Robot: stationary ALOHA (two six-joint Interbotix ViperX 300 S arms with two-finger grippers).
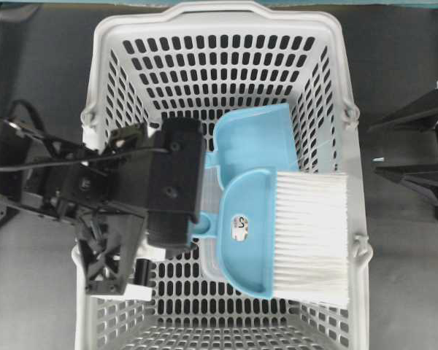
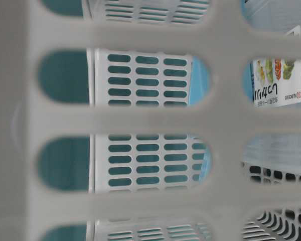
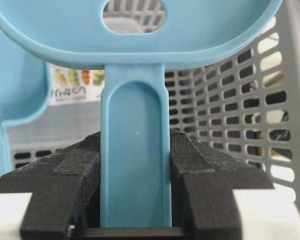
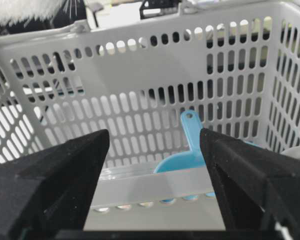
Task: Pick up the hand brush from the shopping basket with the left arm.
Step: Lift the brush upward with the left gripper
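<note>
Between our left gripper's (image 3: 135, 200) black pads (image 3: 60, 175) sits the flat blue handle of the hand brush (image 1: 285, 233); the jaws are closed down to the handle's width, one pad pressed on each long edge, so we have it clamped

Grip is on the handle, not the body, which makes sense: it's the only narrow part that fits between the pads, and it keeps the fingers off the white bristles (image 1: 314, 237). Brush head points away from the wrist, so the fan hangs free

From overhead, the left arm (image 1: 73, 189) reaches over the left rim of the shopping basket (image 1: 226, 22) with the gripper inside. Brush is within the basket's outline, bristles toward the right wall, a label beneath showing through the oval hole in its body. Whether it's already clear of the floor we can't tell from these views; the wrist view looks along the handle at the slotted wall, which hints at some tilt or lift

Dustpan scoop (image 1: 255, 138) lies just beside the brush, its edge tucked under or against the brush body. Exact overlap is unclear. We judge that's the snag risk on a straight lift

Right gripper (image 4: 155, 165) is parked outside the basket's right wall, jaws wide apart with nothing between them, well clear of the work

Table-level view is mostly blocked by a blurred basket wall
</note>
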